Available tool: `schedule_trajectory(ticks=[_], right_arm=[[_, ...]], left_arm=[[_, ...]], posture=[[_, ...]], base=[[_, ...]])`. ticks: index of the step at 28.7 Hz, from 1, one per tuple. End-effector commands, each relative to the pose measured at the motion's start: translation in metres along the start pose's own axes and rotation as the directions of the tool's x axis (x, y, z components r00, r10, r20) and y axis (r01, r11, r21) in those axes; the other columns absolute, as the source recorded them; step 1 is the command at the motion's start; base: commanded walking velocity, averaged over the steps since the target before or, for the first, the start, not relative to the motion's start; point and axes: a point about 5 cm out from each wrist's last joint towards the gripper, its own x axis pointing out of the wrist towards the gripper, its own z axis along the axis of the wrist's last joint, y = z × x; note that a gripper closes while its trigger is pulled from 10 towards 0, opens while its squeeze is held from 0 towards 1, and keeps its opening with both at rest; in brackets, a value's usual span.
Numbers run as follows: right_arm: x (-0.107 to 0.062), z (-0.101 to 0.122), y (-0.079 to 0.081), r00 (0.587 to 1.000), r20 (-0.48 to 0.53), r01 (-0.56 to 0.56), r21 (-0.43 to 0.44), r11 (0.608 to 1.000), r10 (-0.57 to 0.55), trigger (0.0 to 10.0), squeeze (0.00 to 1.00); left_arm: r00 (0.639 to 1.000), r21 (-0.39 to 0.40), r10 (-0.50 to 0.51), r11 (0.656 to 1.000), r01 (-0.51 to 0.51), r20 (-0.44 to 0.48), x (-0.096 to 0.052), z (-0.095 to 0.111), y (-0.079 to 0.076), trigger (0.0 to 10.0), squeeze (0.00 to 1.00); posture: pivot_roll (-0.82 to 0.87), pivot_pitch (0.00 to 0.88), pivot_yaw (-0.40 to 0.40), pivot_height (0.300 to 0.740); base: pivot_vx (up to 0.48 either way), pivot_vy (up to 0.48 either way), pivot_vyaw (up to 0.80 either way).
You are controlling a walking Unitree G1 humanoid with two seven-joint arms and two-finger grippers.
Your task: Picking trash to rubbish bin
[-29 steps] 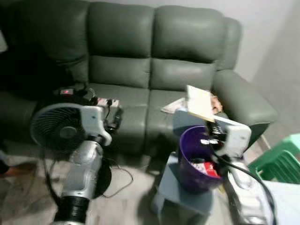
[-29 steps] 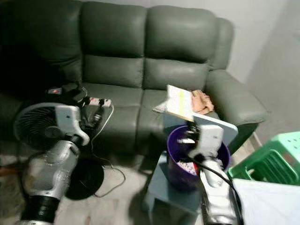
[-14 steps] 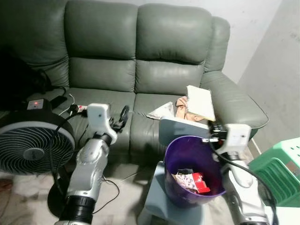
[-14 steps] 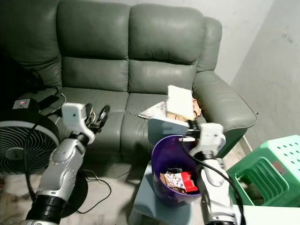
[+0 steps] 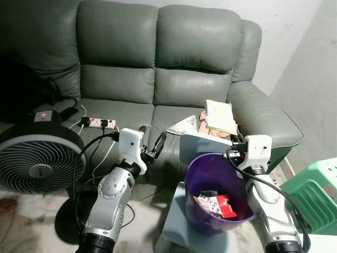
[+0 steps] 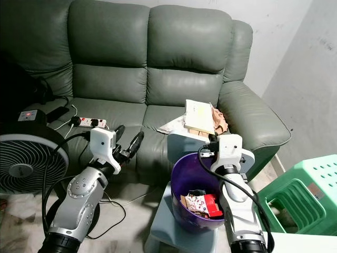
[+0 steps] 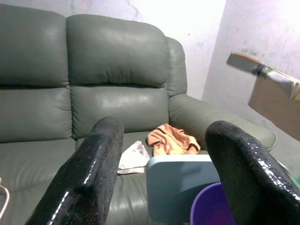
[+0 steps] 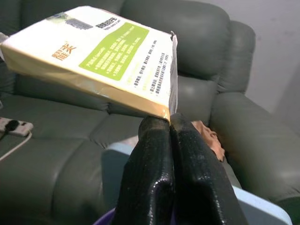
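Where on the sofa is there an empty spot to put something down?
The middle seat of the sofa is bare, between the power strip and the white wrapper. The right seat is crowded with that wrapper and an orange cloth. The far-left end holds dark things and cables.

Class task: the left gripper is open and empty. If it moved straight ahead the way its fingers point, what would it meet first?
Probably the pale blue chair back behind the purple bin, which sits between the left gripper's fingers in its wrist view; the sofa lies beyond. Depth is uncertain.
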Motion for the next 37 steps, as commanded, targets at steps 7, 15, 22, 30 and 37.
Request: schedule_trajectory(ticks=[7,15,22,30,37], right_arm=[[-0.0032,-0.0015,0.0002,0.999,0.005,-0.038,0.029,0.999,0.038,10.0,0.0],[-0.0039,-0.002,0.0001,0.999,0.008,-0.05,0.039,0.998,0.05,10.0,0.0],[-0.005,-0.0026,-0.0002,0.999,0.006,-0.052,0.033,0.998,0.052,10.0,0.0],[-0.0056,-0.0001,0.0008,0.997,0.028,-0.067,0.045,0.997,0.066,10.0,0.0],[-0.0052,-0.0008,0.0004,0.998,0.014,-0.059,0.033,0.998,0.058,10.0,0.0]], left_arm=[[1.0,-0.003,-0.012,1.0,0.012,0.014,0.0009,0.0046,0.0012,10.0,0.0],[1.0,-0.013,-0.012,1.0,0.012,0.01,0.0013,0.0048,0.0019,10.0,0.0],[1.0,-0.037,-0.006,0.999,0.006,0.005,0.0014,0.0035,0.0009,10.0,0.0],[0.999,-0.012,0.03,0.999,-0.03,-0.01,0.0023,0.003,0.0018,10.0,0.0],[0.999,-0.008,0.032,0.999,-0.033,-0.034,0.0027,0.0008,0.0006,10.0,0.0]], posture=[[0.0,0.0,-0.09,0.74],[-0.01,0.0,-0.087,0.74],[-0.01,0.0,-0.089,0.74],[-0.01,0.0,-0.092,0.74],[0.0,0.0,-0.095,0.74]], base=[[0.0,0.0,-0.16],[0.0,0.0,-0.71],[0.0,0.262,-0.72],[0.0,0.143,-0.36],[0.0,0.0,0.0]])
